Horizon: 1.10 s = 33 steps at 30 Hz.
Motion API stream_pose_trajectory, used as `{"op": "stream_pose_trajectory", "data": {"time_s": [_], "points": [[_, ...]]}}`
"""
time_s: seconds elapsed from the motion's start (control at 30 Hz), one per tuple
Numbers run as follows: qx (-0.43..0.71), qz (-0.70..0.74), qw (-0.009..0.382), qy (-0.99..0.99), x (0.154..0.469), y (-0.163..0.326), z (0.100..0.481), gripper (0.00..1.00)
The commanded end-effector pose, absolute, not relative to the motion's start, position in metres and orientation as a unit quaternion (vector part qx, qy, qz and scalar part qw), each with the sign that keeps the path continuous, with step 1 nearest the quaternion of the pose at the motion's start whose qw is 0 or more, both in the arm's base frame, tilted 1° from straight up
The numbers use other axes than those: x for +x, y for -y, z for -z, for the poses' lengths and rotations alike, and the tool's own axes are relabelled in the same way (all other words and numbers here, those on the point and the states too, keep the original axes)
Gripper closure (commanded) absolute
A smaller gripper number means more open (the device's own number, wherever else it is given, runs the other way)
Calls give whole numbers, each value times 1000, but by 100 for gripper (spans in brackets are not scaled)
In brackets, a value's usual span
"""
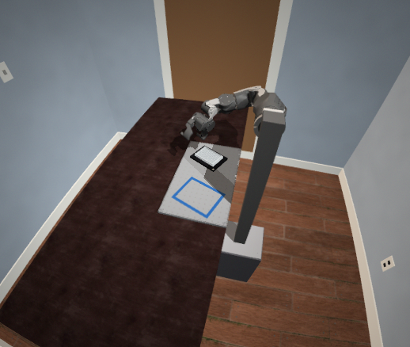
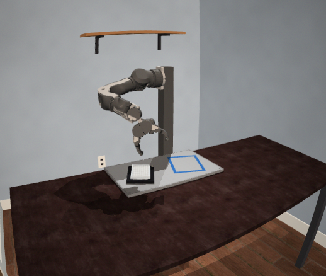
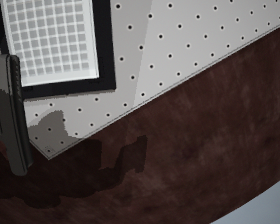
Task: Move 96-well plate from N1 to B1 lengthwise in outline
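Two fingers spread fairly wide, my gripper [image 2: 152,142] hangs above the grey deck [image 2: 199,174], holding nothing and touching nothing. From where I sit, the 96-well plate [image 2: 140,171] lies flat in its black plate nest N1 [image 2: 128,180] at one end of the deck, well apart from the blue taped outline B1 [image 2: 175,171]. On the wrist view, one dark finger [image 3: 11,116] crosses the nest's edge.

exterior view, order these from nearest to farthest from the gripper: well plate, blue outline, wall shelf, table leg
1. 96-well plate, just below the gripper, in its black nest.
2. Blue taped outline, on the deck's right half.
3. Wall shelf, high above the arm.
4. Table leg, far right.
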<state>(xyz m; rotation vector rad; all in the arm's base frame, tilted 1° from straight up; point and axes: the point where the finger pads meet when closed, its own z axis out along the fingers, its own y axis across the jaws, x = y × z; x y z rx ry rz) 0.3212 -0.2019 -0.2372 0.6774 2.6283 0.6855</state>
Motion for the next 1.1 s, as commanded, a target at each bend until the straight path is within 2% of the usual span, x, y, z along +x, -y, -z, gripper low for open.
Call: {"op": "stream_pose_trajectory", "data": {"time_s": [0.0, 0.17, 0.33, 0.73, 0.9, 1.07], "points": [[238, -240, 171, -926, 322, 202, 236, 23], [238, -240, 171, -926, 322, 202, 236, 23], [239, -136, 102, -956, 288, 219, 260, 23], [239, -136, 102, -956, 288, 219, 260, 23], [235, -31, 32, -971, 255, 236, 285, 23], [235, -31, 32, -971, 255, 236, 285, 23]]}}
